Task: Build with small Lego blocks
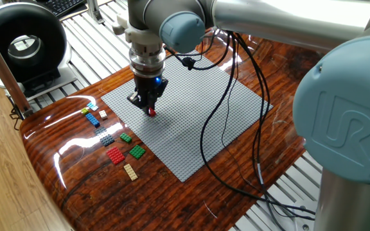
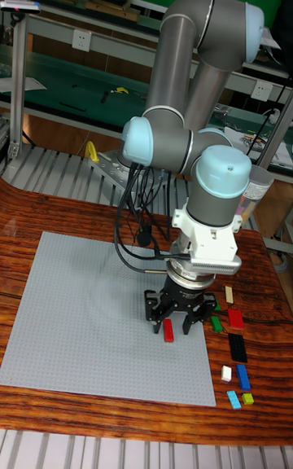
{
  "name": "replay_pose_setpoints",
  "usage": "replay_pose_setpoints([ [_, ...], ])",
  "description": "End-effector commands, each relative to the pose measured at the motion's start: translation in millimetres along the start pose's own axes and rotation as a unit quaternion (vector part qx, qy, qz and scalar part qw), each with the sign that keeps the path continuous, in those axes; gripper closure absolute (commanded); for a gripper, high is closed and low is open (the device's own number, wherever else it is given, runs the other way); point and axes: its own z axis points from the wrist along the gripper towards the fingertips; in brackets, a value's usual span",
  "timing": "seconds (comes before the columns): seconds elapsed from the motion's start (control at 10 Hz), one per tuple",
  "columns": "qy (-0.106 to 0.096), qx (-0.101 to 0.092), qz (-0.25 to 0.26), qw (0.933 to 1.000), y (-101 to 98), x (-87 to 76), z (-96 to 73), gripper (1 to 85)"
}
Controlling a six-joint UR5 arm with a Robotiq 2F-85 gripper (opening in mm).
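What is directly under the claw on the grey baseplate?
A red Lego block sits between the fingers of the claw, on or just above the grey baseplate. Whether its underside touches the studs cannot be seen; the fingers cover it.

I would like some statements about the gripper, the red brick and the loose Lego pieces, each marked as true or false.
1. The gripper is over the grey baseplate. True.
2. A red brick sits between the gripper's fingers. True.
3. The loose small bricks lie on the baseplate. False: they lie on the wooden table, beside the baseplate.
4. The brick at the gripper is blue. False: it is red; a blue brick lies among the loose pieces.
5. Black cables hang from the arm over the baseplate. True.
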Motion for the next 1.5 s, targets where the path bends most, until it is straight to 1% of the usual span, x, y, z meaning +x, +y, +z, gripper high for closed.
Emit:
replay_pose_setpoints([
  [0.0, -0.002, -0.008, 0.0, 1.0, 2.7, -1.6, -1.2, 33.0],
  [0.1, -0.002, -0.011, -0.002, 0.9999, 4.4, -1.4, -1.3, 33.7],
  [0.3, 0.001, -0.01, -0.003, 0.9999, 3.7, 0.3, -1.2, 34.0],
  [0.4, 0.002, -0.009, -0.005, 0.9999, 3.3, 0.3, -1.2, 37.0],
  [0.5, 0.002, -0.012, -0.002, 0.9999, 5.0, 0.6, -1.3, 42.3],
  [0.6, 0.002, -0.013, -0.002, 0.9999, 5.4, 0.5, -1.3, 44.0],
  [0.8, 0.003, -0.001, -0.002, 1.0, -0.6, 1.1, -1.2, 46.0],
  [1.0, 0.005, -0.002, -0.005, 1.0, -0.5, 2.3, -1.2, 46.0],
  [1.1, 0.007, 0.003, -0.006, 1.0, -2.8, 3.0, -1.2, 44.0],
  [1.2, 0.005, -0.002, -0.013, 0.9999, -0.5, 2.0, -1.2, 27.3],
  [1.3, 0.004, -0.004, -0.015, 0.9999, 0.6, 1.4, -1.2, 22.7],
  [1.4, 0.003, -0.003, -0.016, 0.9999, 0.2, 1.1, -1.2, 21.3],
])
